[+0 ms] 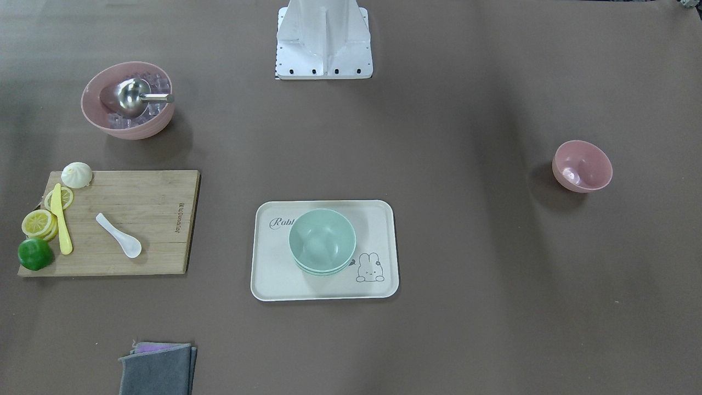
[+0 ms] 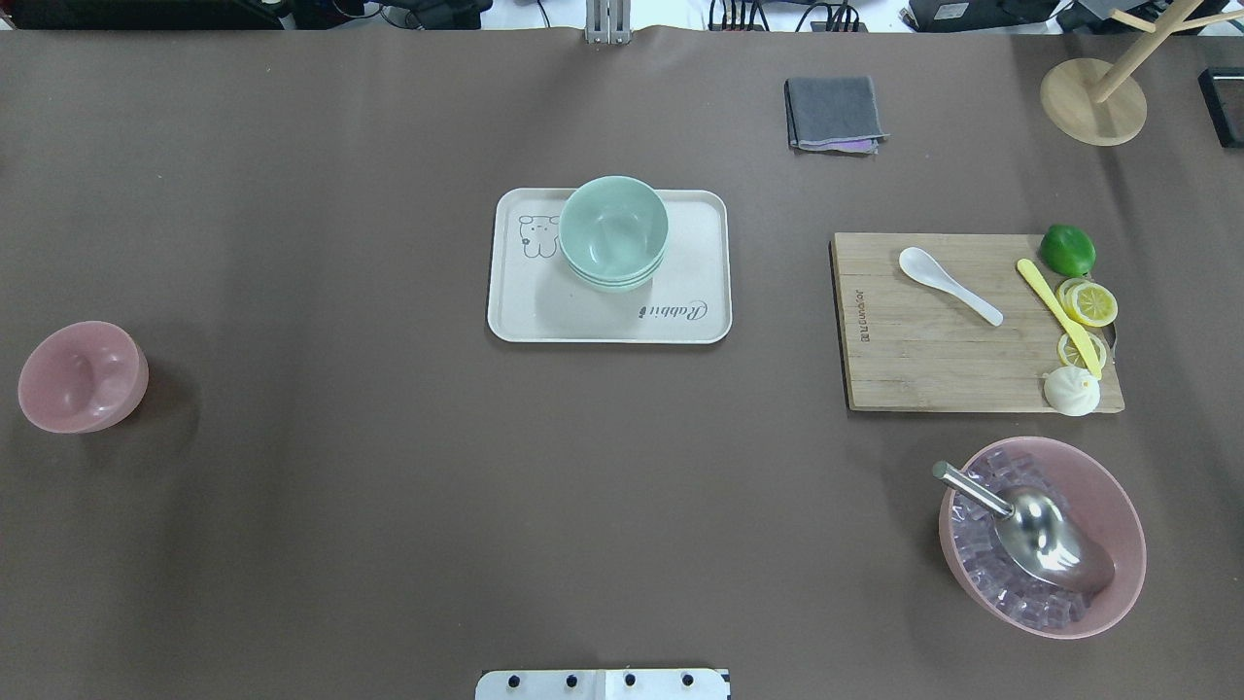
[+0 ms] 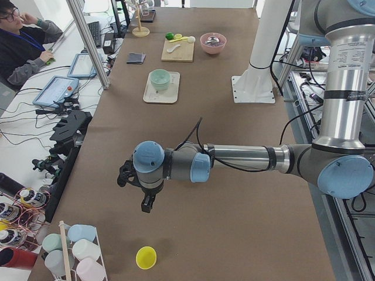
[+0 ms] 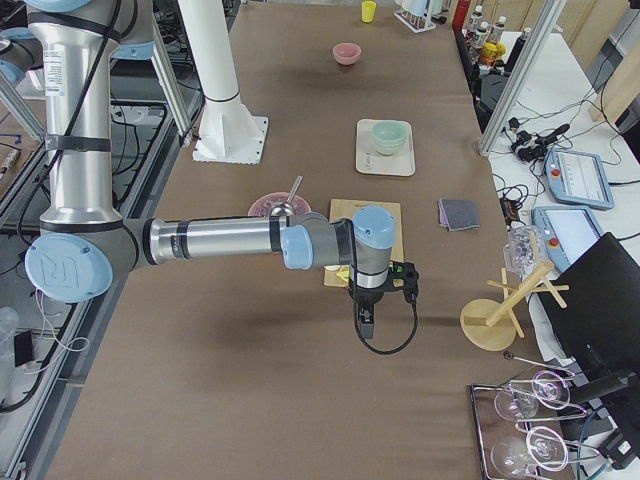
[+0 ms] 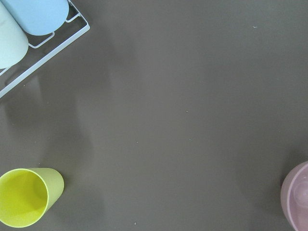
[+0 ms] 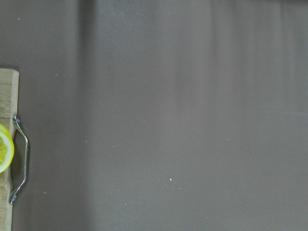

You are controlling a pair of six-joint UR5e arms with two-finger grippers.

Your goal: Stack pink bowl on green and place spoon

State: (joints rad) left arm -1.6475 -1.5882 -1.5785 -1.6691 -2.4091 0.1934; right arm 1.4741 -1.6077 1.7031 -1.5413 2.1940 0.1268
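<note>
In the overhead view I read the pink bowl (image 2: 83, 377) at the frame's middle left, alone on the table; the green bowl (image 2: 613, 231) sits upper centre on the tray (image 2: 700, 321); the spoon (image 2: 949, 285) lies on the cutting board (image 2: 923, 369) at right. The left gripper (image 3: 146, 205) and right gripper (image 4: 366, 325) show only in the side views; I cannot tell how wide either stands.

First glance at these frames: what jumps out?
The green bowl, with a matching rim beneath it, sits on the cream rabbit tray at the table's centre. The small pink bowl stands alone far out on the robot's left, while the white spoon lies on the wooden cutting board on its right, near lemon slices and a lime. Closer to the robot on that side, a larger pink bowl holds clear cubes and a metal scoop.
</note>
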